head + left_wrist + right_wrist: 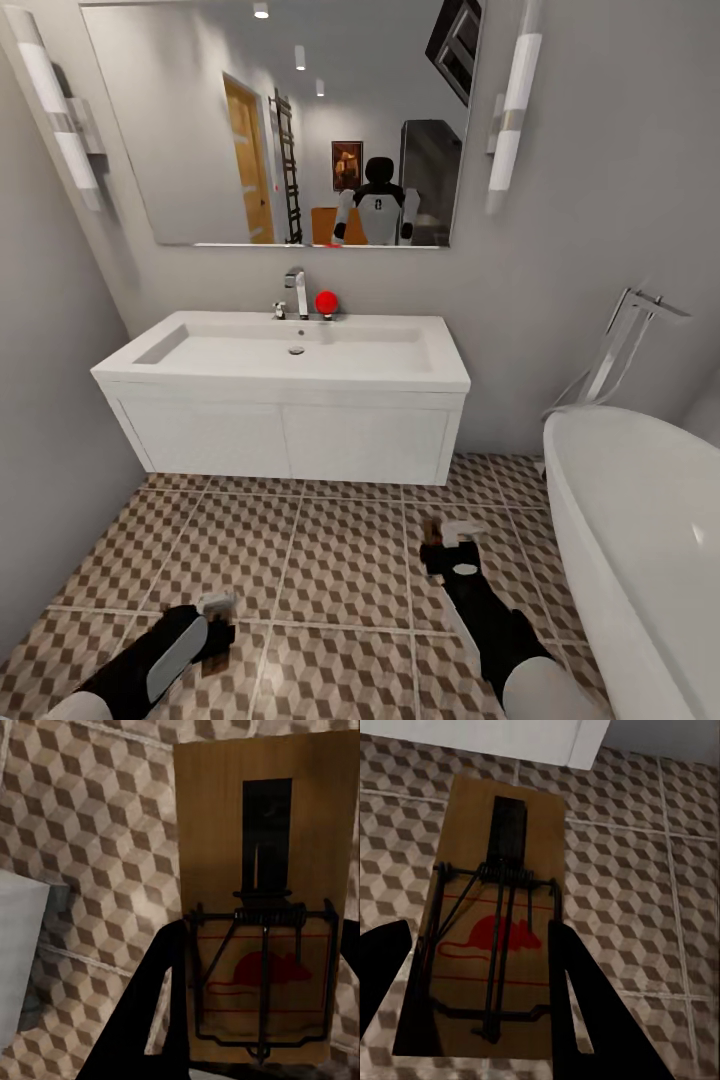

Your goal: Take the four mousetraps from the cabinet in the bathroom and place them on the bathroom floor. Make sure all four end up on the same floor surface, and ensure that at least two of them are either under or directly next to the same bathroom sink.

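In the head view, the robot is facing the sink (pixel 290 352), a white basin on a white vanity with a chrome tap (pixel 297 293) and a small red ball (pixel 326 302) beside the tap. A mirror (pixel 280 120) above it is reflecting the robot. The bathtub (pixel 640 540) is standing at the right. The bathroom floor (pixel 330 560) is spreading out below the vanity in its cube pattern. The left gripper (pixel 215 618) is hanging low over the tiles at the lower left, and the right gripper (pixel 445 545) is reaching over the tiles in front of the vanity's right half.

In the left wrist view, the left gripper (pixel 259 1020) is clamping a mousetrap (pixel 262 900), its dark fingers (pixel 142 1020) lying along the board's edges. The board is showing its wire spring and a red mouse print, with the tiles behind it.

In the right wrist view, the right gripper (pixel 480 990) is likewise gripping a second mousetrap (pixel 491 915) between its dark fingers (pixel 577 1005). The trap is hanging above the tiles, with the vanity's white lower edge (pixel 510 739) lying beyond it.
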